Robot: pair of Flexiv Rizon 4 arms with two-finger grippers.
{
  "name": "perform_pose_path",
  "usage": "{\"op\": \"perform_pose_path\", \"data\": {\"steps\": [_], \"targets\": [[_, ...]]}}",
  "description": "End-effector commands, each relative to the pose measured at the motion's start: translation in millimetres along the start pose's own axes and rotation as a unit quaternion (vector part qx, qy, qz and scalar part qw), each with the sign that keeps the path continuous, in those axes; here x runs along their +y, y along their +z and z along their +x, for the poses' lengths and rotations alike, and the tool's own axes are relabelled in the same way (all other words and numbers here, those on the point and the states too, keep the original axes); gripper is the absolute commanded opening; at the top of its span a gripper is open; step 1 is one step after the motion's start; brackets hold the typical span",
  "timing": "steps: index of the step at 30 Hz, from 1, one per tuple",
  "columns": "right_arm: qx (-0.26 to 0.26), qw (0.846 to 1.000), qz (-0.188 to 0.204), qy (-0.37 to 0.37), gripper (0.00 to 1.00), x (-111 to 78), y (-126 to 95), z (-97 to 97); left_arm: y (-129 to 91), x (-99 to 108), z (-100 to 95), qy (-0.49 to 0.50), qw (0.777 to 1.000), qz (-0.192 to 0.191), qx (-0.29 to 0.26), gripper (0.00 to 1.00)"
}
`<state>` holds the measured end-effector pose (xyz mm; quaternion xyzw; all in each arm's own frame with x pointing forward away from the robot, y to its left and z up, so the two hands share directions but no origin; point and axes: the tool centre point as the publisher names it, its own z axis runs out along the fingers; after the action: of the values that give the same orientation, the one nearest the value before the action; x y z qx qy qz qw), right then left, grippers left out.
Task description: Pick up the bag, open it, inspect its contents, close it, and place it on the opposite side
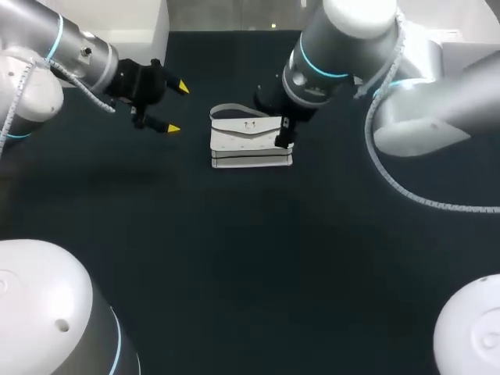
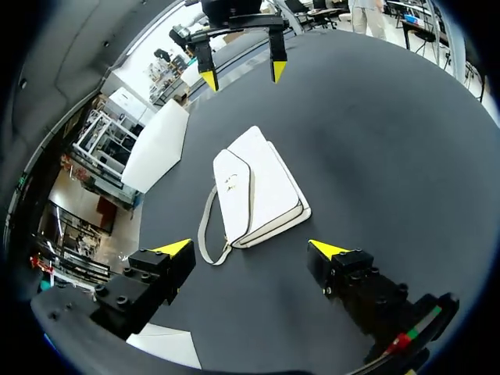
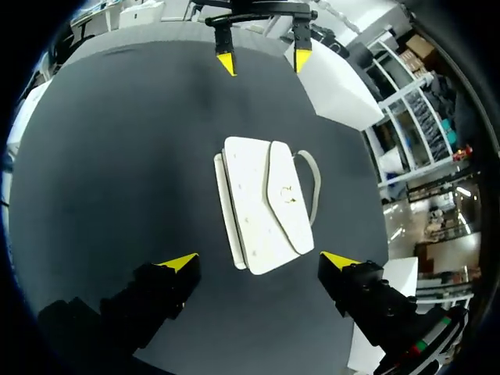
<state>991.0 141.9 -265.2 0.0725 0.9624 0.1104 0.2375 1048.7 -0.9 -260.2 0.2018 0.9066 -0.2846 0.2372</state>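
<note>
As I look, bag (image 1: 250, 141): flat on table (image 1: 234, 258)
Left gripper (image 1: 177, 108): jaws spread, beside bag
Right gripper (image 2: 242, 76): jaws spread, opposite side

The bag (image 1: 248, 142) looks like smooth white leather or an imitation of it, with a soft, low shine. Its strap (image 2: 201, 237) seems to be the same material. The table (image 1: 234, 258) has a dark matt cover. The shell of the right arm (image 1: 351, 39) is smooth and a little glossy. The left gripper (image 1: 177, 108) has matt black fingers (image 2: 141, 285) with yellow tips, probably plastic.
</note>
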Motion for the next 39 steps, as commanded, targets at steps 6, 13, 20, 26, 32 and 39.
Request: {"op": "perform_pose_path", "data": {"steps": [6,13,20,26,32,39], "targets": [[-0.129,0.991,-0.023,0.002,1.0,-4.5,3,3.7,0,-4,4.7,-0.001,1.0,-0.005,-0.022,1.0],[-0.207,0.975,-0.011,-0.077,1.0,9.9,5,7.3,29,-17,-2.8,0.036,0.999,0.026,-0.016,1.0],[-0.231,0.968,-0.005,-0.101,1.0,3.1,25,19.0,42,-27,-11.3,0.061,0.997,0.051,-0.025,1.0],[-0.234,0.968,-0.012,-0.089,0.89,-3.9,43,21.0,54,-34,-20.2,0.066,0.995,0.058,-0.036,1.0],[-0.223,0.967,-0.041,-0.113,0.56,-9.7,57,20.8,62,-37,-24.8,0.071,0.995,0.063,-0.025,1.0],[-0.211,0.967,-0.041,-0.137,0.47,-11.2,77,18.3,70,-39,-29.5,0.07,0.995,0.067,-0.014,1.0]]}}
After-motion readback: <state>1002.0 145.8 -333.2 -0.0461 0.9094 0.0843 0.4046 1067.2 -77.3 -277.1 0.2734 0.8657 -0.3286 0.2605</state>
